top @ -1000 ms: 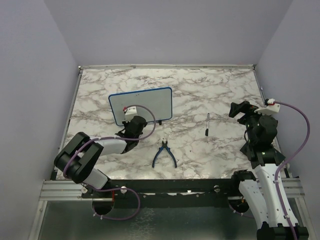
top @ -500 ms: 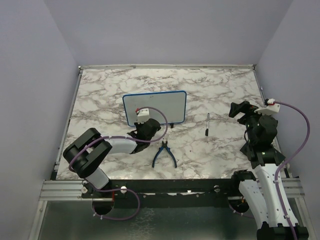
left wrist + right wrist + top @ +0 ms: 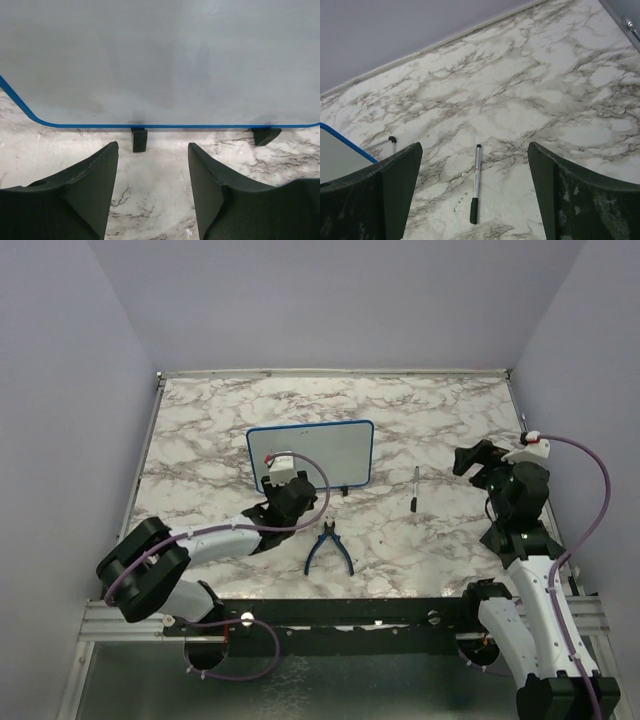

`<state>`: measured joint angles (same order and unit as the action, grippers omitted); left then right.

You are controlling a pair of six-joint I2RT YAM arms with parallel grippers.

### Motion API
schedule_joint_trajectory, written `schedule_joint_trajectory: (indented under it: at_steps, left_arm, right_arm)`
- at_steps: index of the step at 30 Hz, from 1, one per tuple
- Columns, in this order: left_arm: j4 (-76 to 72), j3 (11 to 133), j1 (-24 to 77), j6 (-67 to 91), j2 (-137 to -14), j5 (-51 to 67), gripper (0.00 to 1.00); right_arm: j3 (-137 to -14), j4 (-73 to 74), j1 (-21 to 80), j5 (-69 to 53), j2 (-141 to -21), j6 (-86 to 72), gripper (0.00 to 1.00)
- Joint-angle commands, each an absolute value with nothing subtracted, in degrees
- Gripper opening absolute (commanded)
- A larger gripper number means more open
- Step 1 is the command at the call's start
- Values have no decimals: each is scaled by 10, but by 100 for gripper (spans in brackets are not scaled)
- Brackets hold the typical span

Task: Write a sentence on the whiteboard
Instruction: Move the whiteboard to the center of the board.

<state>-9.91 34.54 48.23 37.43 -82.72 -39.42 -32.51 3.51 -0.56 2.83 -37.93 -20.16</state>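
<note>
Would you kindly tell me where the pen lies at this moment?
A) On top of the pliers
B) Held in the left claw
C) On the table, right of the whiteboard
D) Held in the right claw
C: the pen lies flat on the table, right of the whiteboard, with nothing gripping it.

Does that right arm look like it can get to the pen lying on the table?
Probably yes. The right hand is open and faces the pen, which lies by itself on the table; nothing stands between them.
</note>
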Motion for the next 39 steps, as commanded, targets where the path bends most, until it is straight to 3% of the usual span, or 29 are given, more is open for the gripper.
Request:
schedule_joint_trajectory:
  at_steps: [1, 6, 11, 18, 27, 39]
  left_arm:
    - [-65, 320, 487, 366, -753, -386, 61]
    - [-4, 306, 487, 365, -673, -346, 68]
    - [75, 335, 483, 333, -605, -267, 73]
    - [128, 418, 468, 262, -598, -129, 73]
    - [81, 516, 425, 147, -675, 37, 73]
    - [23, 457, 411, 105, -636, 37, 74]
  right_arm:
    - [-366, 91, -7, -20, -435, -221, 88]
    - [-428, 161, -6, -64, -562, -226, 74]
    - [-496, 236, 29, -24, -674, -217, 67]
    - [-556, 287, 79, 19, -766, -215, 65]
    - [-638, 351, 93, 45, -868, -208, 65]
    - [-668, 348, 132, 71, -967, -223, 61]
